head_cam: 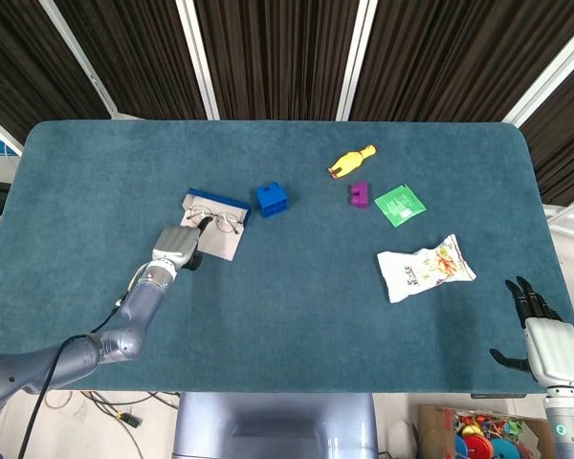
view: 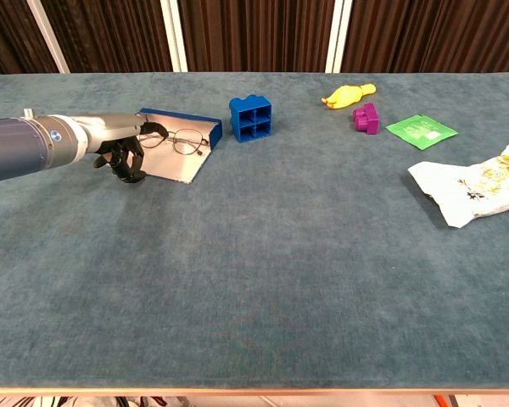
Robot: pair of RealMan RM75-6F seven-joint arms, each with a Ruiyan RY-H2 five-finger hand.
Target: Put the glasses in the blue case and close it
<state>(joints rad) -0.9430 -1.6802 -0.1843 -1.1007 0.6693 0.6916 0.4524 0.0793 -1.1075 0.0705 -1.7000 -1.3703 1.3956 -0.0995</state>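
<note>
The blue case point(head_cam: 216, 200) lies open on the teal table, its pale lining facing up, left of centre. Thin wire-framed glasses point(head_cam: 220, 221) rest on that lining. My left hand point(head_cam: 177, 249) sits at the case's near-left corner, and one finger reaches over the left end of the glasses point(view: 185, 141). In the chest view the left hand point(view: 123, 154) has its other fingers curled down beside the case point(view: 178, 116). My right hand point(head_cam: 543, 337) hovers past the table's front right corner, fingers spread and holding nothing.
A blue block point(head_cam: 272, 199) stands just right of the case. Further right lie a yellow toy point(head_cam: 350, 161), a purple block point(head_cam: 359, 194), a green packet point(head_cam: 400, 205) and a white snack bag point(head_cam: 424, 271).
</note>
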